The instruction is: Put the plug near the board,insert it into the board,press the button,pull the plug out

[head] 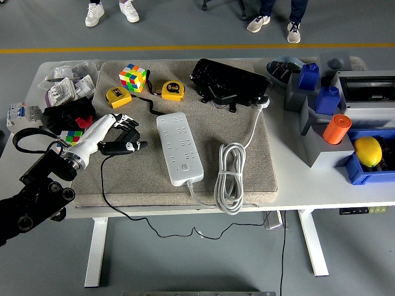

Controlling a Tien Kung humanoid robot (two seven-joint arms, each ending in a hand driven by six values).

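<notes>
The left robot hand [125, 125] is curling its fingers around a black plug [121, 147] with a thin black cord, holding it over the grey mat [247, 166] on the white surface [296, 185]. Bare mat is lying between it and the white rectangular power strip [178, 148] just rightward.

Left hand [123, 126] with black plug [120, 147] beside white power strip [178, 148]

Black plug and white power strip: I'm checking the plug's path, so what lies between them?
Head view: only bare grey mat lies between the black plug, held in the left hand, and the white power strip.
</notes>
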